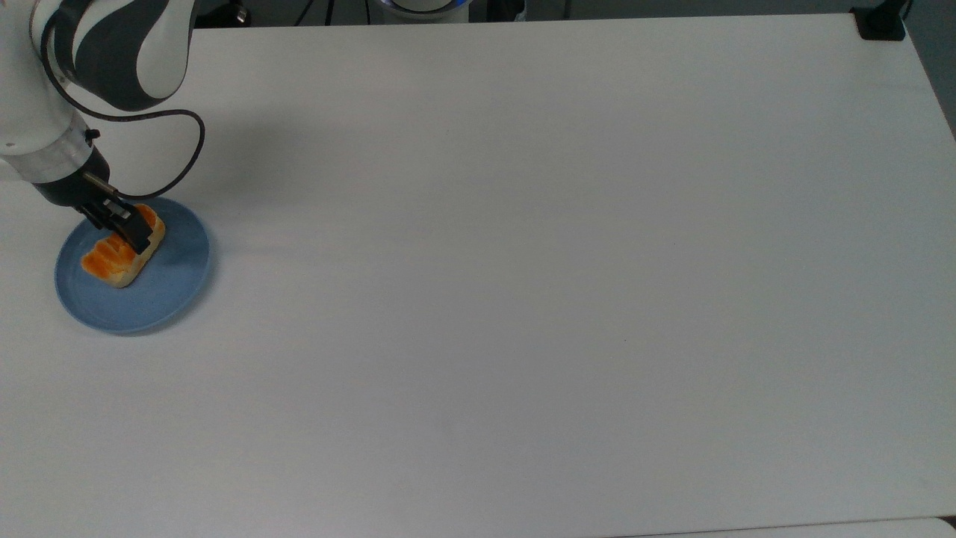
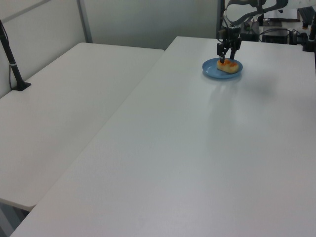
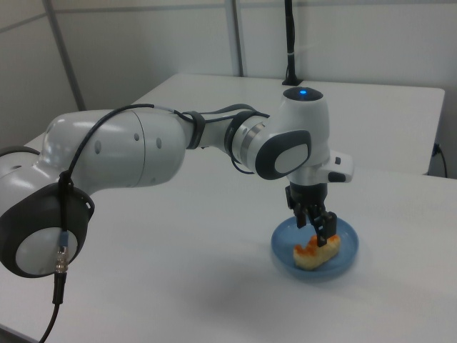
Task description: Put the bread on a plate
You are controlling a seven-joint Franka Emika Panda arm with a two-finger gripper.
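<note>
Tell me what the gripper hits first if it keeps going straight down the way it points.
Most likely the bread, lying on the blue plate directly under the gripper; its fingers already straddle the loaf.

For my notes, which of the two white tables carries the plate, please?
The table on the left view's right, beneath the gripper; the other bears a post.
</note>
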